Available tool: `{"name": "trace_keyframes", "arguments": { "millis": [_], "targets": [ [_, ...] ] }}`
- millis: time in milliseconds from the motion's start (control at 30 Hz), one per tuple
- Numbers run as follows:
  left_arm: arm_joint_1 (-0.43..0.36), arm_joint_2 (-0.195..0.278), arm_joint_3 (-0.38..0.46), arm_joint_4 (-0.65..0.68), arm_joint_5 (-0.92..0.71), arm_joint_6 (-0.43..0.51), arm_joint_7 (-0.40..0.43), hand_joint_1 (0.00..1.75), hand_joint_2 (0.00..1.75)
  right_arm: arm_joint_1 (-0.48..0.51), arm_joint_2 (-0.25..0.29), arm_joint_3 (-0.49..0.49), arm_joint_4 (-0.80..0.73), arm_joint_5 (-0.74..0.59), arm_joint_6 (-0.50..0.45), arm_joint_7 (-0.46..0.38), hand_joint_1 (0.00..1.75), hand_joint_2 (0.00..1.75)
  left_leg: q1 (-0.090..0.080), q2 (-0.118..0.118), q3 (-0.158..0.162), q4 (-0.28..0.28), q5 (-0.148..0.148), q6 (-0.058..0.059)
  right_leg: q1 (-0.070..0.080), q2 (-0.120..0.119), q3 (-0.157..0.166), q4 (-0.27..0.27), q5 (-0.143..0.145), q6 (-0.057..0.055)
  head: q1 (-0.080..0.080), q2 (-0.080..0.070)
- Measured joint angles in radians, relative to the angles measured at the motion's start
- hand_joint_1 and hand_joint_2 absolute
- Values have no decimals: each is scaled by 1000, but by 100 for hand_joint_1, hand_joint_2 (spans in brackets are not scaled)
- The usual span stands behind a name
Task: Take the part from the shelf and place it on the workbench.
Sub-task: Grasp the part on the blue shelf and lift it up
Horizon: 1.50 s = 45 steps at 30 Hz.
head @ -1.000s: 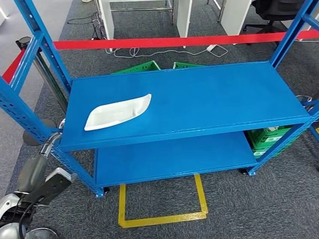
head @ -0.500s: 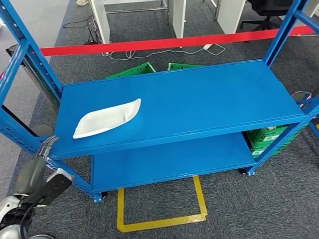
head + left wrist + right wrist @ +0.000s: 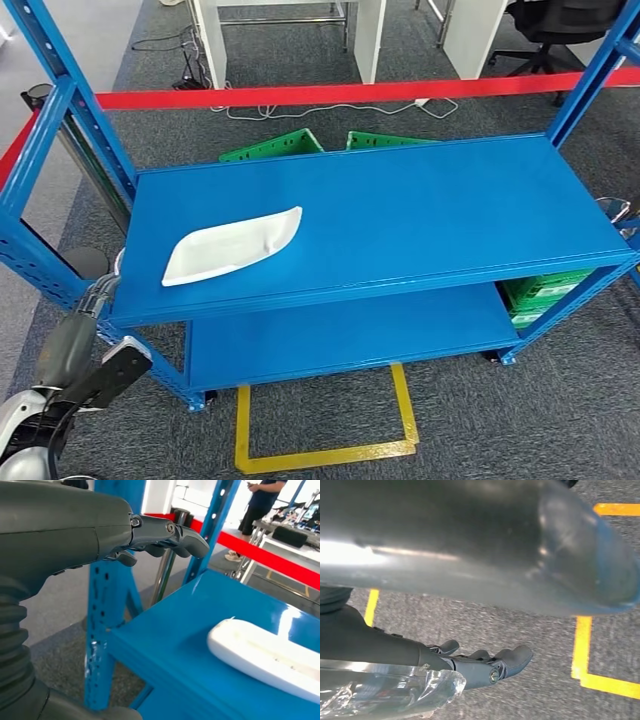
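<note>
A long white curved part (image 3: 230, 245) lies on the left half of the blue shelf's top board (image 3: 423, 210); the left wrist view has the part (image 3: 264, 652) close by. My left hand (image 3: 83, 325) hangs below and left of the shelf's front left corner, fingers stretched out and holding nothing (image 3: 162, 532). It is apart from the part. My right hand (image 3: 478, 665) hangs over the grey carpet, fingers straight, empty.
Blue uprights (image 3: 45, 130) frame the shelf's ends. A lower blue board (image 3: 340, 325) sits under the top one. Green crates (image 3: 543, 290) stand behind and at the right. Red barrier tape (image 3: 340, 93) runs behind. Yellow floor tape (image 3: 324, 455) marks a square. A person (image 3: 264, 502) stands far off.
The camera has shifted, so the whole shelf sits slightly right and lower than half a second ago. The part has not moved on the shelf. My left hand stays low at the corner.
</note>
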Motion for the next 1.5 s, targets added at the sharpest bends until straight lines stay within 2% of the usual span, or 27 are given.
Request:
{"name": "trace_keyframes", "arguments": {
  "millis": [33,67,200,267,333,367,400,433,500,567,700,733,767,833,867,900,933,1000,1067,1167,1233,1300,1367,1400,1433,1467,1500],
  "targets": [
    [-4,0,-1,2,-3,-2,1,0,175,-3,0,2,0,0,-1,0,0,0,-2,-1,5,1,-5,-5,0,1,25,-51,21,-4,0,0],
    [-10,0,-3,3,-5,-5,3,0,175,-6,0,5,1,-1,-2,2,0,0,-3,-1,7,1,-8,-10,2,1,38,-76,28,-7,-1,0],
    [-34,2,-13,8,-19,-19,14,0,175,-16,0,13,2,0,-10,13,0,0,-1,-1,5,6,-18,-32,2,3,45,-89,26,-31,-3,0],
    [-45,3,-19,9,-23,-22,16,0,175,-22,0,18,2,2,-13,17,0,0,0,0,-35,81,-58,-41,-1,2,49,-95,26,-41,-6,0],
    [-50,5,-25,14,-25,-21,16,0,175,-26,0,23,3,3,-15,18,0,0,0,0,-109,210,-109,-45,-1,1,51,-96,23,-47,-8,0],
    [-50,5,-28,17,-25,-21,16,0,175,-28,0,25,4,4,-15,18,0,0,0,0,-139,256,-115,-45,0,1,53,-96,21,-49,-8,0],
    [-51,6,-31,20,-25,-21,15,0,175,-29,0,27,4,4,-15,18,0,0,0,0,-154,269,-102,-45,0,2,56,-96,18,-49,-8,0],
    [-52,7,-34,22,-25,-21,16,0,175,-30,0,29,5,4,-15,18,0,0,0,0,-150,245,-70,-44,-1,2,60,-96,15,-48,-8,0],
    [-56,9,-38,24,-27,-21,16,0,175,-31,0,32,5,4,-15,18,0,0,0,1,-99,122,10,-38,0,3,71,-96,9,-44,-8,0],
    [-61,10,-41,25,-28,-21,16,0,175,-34,0,34,6,3,-15,18,0,0,-2,2,-55,22,44,-31,3,5,75,-95,2,-34,-7,0],
    [-66,12,-44,30,-31,-23,16,0,175,-36,0,40,8,3,-15,21,0,0,-1,-1,-43,-4,40,-11,4,3,74,-98,-6,-12,-6,0],
    [-69,12,-45,31,-32,-24,16,0,175,-37,0,41,8,3,-15,21,0,0,1,-1,-39,-6,39,-5,4,2,64,-76,-21,-6,-3,0],
    [-72,12,-46,31,-34,-26,17,0,175,-38,0,43,8,4,-15,22,0,0,3,0,-36,-8,39,0,3,1,45,-32,-45,-1,-2,0],
    [-79,11,-50,32,-36,-33,24,0,175,-42,0,45,8,6,-15,28,0,0,3,1,-32,-8,34,5,2,0,-26,103,-107,7,1,0],
    [-81,11,-52,34,-36,-36,27,0,175,-42,0,46,8,7,-16,31,0,0,2,1,-31,-8,32,7,1,0,-59,159,-124,8,1,0],
    [-81,11,-54,36,-36,-36,28,0,175,-41,0,47,9,7,-16,32,0,0,2,0,-28,-8,30,7,1,0,-77,184,-122,9,1,0],
    [-80,11,-55,39,-35,-34,27,0,175,-39,0,48,9,8,-16,29,0,0,2,0,-23,-8,26,6,1,0,-75,169,-98,9,1,0],
    [-79,11,-56,45,-33,-29,22,0,175,-36,0,50,12,7,-15,22,0,0,3,-1,-9,-8,16,1,0,0,-22,42,-17,8,1,0],
    [-83,11,-58,48,-35,-30,20,0,175,-38,0,51,13,6,-15,20,0,0,-1,-3,-1,-6,6,-9,-2,2,31,-67,29,1,1,0],
    [-89,13,-61,51,-38,-36,23,0,175,-41,0,51,14,6,-16,26,0,0,-4,-4,4,-11,3,-23,0,5,44,-88,27,-18,-1,0],
    [-89,16,-63,52,-37,-34,23,0,175,-38,0,52,14,6,-16,25,0,0,-2,-3,-1,6,-12,-33,-2,5,50,-93,24,-32,-4,0],
    [-87,19,-62,56,-37,-30,21,0,175,-36,0,53,14,6,-16,22,0,0,-2,-2,-48,95,-56,-41,-4,3,55,-96,21,-42,-8,0],
    [-83,20,-63,61,-37,-28,19,0,175,-35,0,55,15,6,-16,19,0,0,-2,-2,-124,220,-97,-42,-2,3,59,-96,16,-49,-9,0],
    [-81,21,-64,65,-37,-28,18,0,175,-35,0,56,16,6,-16,19,0,0,-2,-2,-150,254,-95,-42,-1,3,61,-96,13,-50,-10,0],
    [-80,21,-64,68,-37,-28,18,0,175,-35,0,56,16,6,-16,19,0,0,-2,-2,-159,254,-74,-40,-1,3,66,-96,10,-51,-10,0],
    [-81,21,-64,71,-37,-29,17,0,175,-35,0,57,17,5,-16,19,0,0,-2,-2,-150,219,-38,-37,0,4,72,-96,6,-50,-10,0],
    [-83,21,-65,73,-37,-30,18,0,175,-35,0,57,18,5,-16,19,0,0,-2,-2,-126,160,6,-33,0,4,78,-96,2,-48,-10,0]
  ]
}}
